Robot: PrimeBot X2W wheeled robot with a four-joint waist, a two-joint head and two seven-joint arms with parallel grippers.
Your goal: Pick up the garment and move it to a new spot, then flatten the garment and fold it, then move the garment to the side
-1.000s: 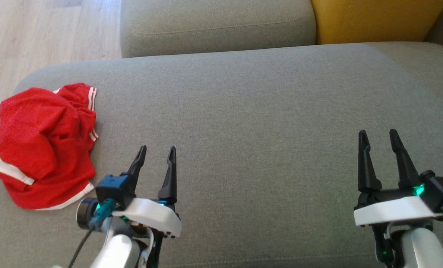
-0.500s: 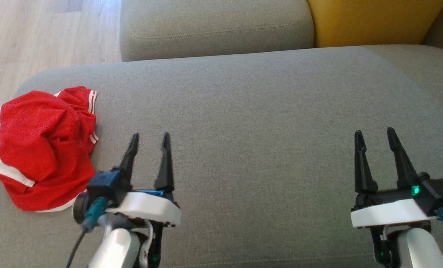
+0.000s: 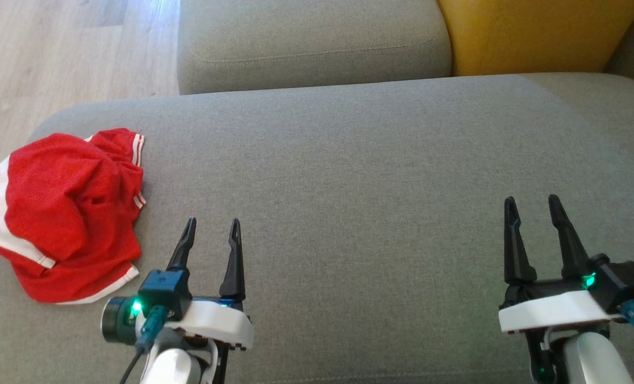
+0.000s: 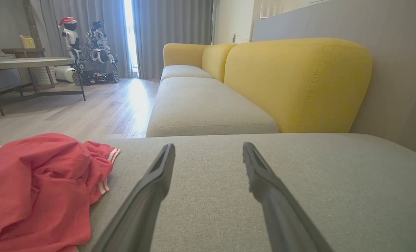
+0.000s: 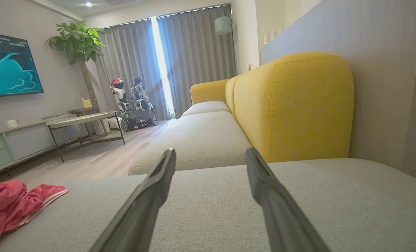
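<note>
Left gripper [image 3: 213, 220] spread wide, empty, low over grey seat cushion [image 3: 359, 176], fingers pointing away from robot. Right gripper [image 3: 530, 198] likewise spread and empty, well apart to the right. Red garment [image 3: 61, 213] with white trim crumpled in a heap at the cushion's left end, near the left fingers on their outer side, untouched. Rounded cushion edge just past the heap, wood floor [image 3: 55, 48] beyond. Pickup not yet begun, by the look of it.

Risks:
- pinching top layer only, with heap unrolling and dragging on lift
- sideways approach shoving cloth over the rounded edge onto floor
- coming down too deep, fingertips digging into upholstery
- mesh-like fabric probably slick; shallow pinch likely to slip out
</note>
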